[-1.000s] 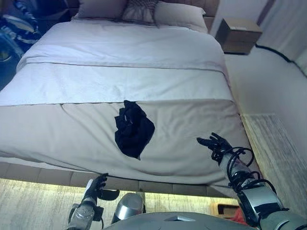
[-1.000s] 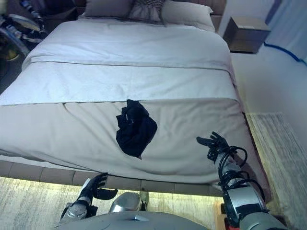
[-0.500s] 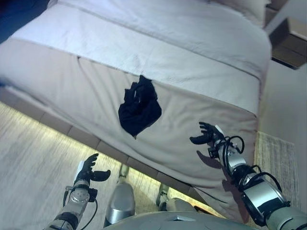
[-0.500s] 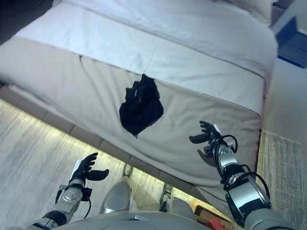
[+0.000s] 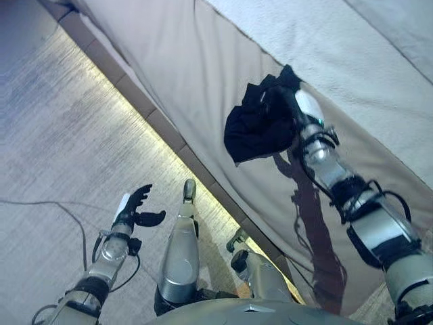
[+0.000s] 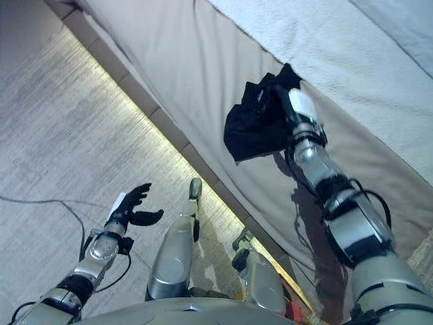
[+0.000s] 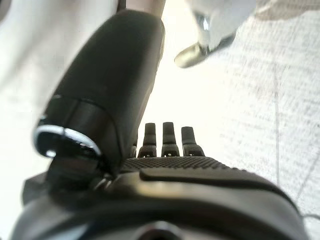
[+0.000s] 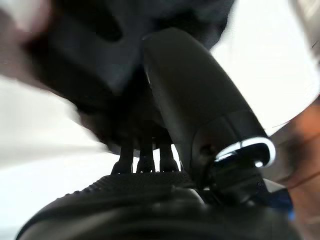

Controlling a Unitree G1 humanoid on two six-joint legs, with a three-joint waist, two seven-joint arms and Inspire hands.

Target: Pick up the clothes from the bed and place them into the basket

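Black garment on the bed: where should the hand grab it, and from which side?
Take the bunched upper folds of the black garment, where the cloth stands thickest, rather than the flat tail pointing toward the bed edge. Come from above on the robot's right side, where the right hand already is. Its fingers are open over the cloth.

Bed (image 5: 203, 74) under a beige cover, crumpled black garment (image 5: 260, 125) directly on it
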